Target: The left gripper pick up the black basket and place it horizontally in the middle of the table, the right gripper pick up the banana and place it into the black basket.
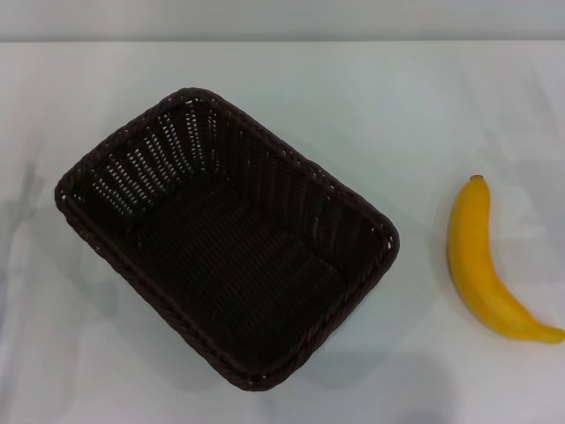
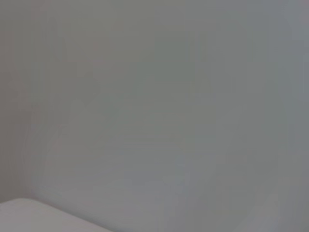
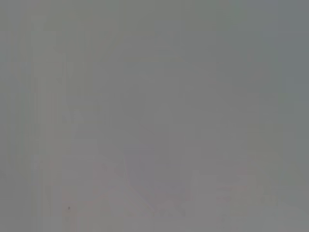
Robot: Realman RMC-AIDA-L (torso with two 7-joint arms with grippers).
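Note:
The black basket (image 1: 225, 234) sits on the white table (image 1: 415, 115), left of centre in the head view, turned at a slant and empty. The yellow banana (image 1: 481, 261) lies on the table to the right of the basket, apart from it, its stem tip pointing toward the far side. Neither the left gripper nor the right gripper shows in any view. The two wrist views show only a plain grey surface, with a pale corner in the left wrist view (image 2: 29, 215).
The table's far edge (image 1: 282, 40) runs along the top of the head view. Bare white tabletop lies between the basket and the banana and beyond the basket.

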